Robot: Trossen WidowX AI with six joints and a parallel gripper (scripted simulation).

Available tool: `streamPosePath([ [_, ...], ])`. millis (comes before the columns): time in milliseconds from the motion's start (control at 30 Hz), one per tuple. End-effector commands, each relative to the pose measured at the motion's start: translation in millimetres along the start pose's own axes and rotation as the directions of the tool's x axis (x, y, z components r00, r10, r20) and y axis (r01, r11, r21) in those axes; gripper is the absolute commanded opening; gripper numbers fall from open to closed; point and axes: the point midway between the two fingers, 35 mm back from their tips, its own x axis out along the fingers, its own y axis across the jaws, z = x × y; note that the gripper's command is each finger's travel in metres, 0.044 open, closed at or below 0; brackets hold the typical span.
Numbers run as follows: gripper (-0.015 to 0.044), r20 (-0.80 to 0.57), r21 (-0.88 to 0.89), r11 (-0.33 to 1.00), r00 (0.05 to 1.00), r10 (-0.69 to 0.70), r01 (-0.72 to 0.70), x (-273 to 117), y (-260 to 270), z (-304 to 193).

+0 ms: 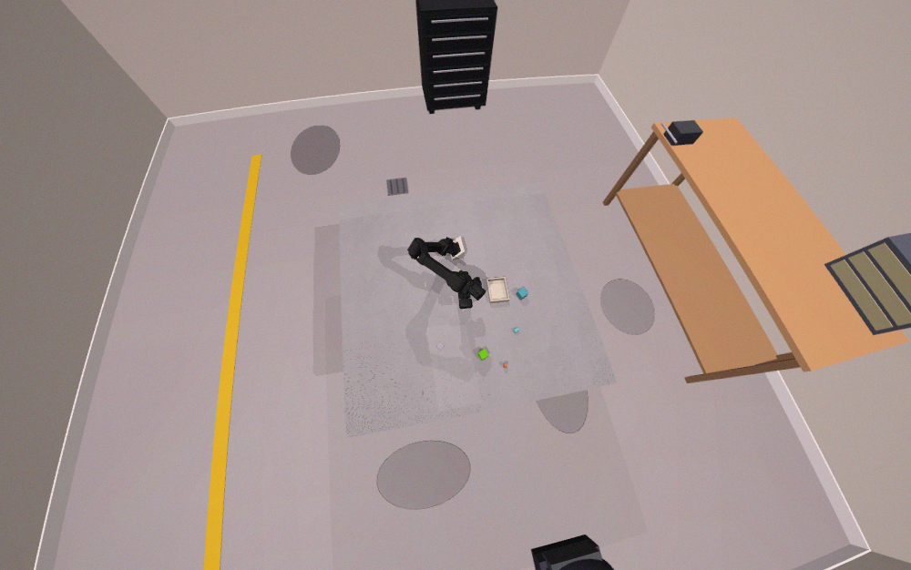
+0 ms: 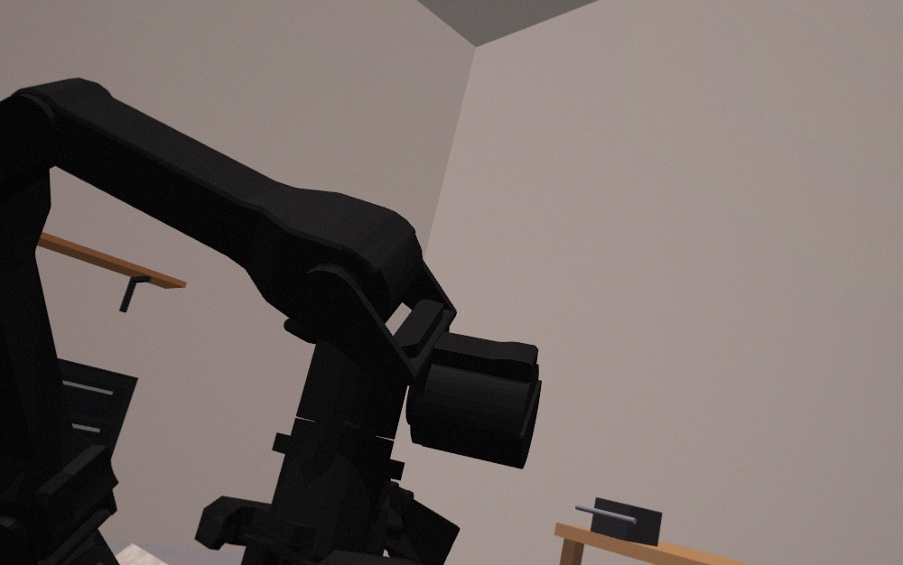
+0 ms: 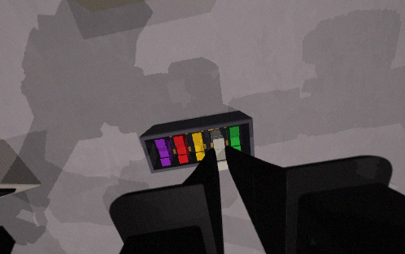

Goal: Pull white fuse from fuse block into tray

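Observation:
In the wrist view my gripper [image 3: 219, 152] is shut on the white fuse [image 3: 219, 143]. The fuse's lower end in the view overlaps the near rim of the dark fuse block [image 3: 199, 121], and a dark grey patch shows at its far end. It looks raised above the other fuses; whether its foot is clear of the slot I cannot tell. The green fuse [image 3: 234, 136] is close to the right fingertip, and the yellow fuse [image 3: 198, 143] is close to the left one. The red fuse [image 3: 180, 146] and purple fuse [image 3: 163, 151] sit further left. The cream tray [image 1: 497, 290] is just right of the gripper end.
A blue cube [image 1: 522, 292] lies right of the tray. A small cyan cube [image 1: 516, 330], a green cube [image 1: 482, 354] and a small orange piece [image 1: 505, 364] lie further toward the front. The arm hides the block in the top view; the exterior view shows mostly the arm.

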Motion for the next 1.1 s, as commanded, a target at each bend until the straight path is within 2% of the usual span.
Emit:
streamPosePath([
  [0, 0.0000, 0.003, 0.004, 1.000, 1.000, 0.001, -0.001, -3, 0, 0],
  [1067, 0.0000, 0.003, 0.002, 1.000, 1.000, 0.000, 0.000, -20, 0, 0],
])
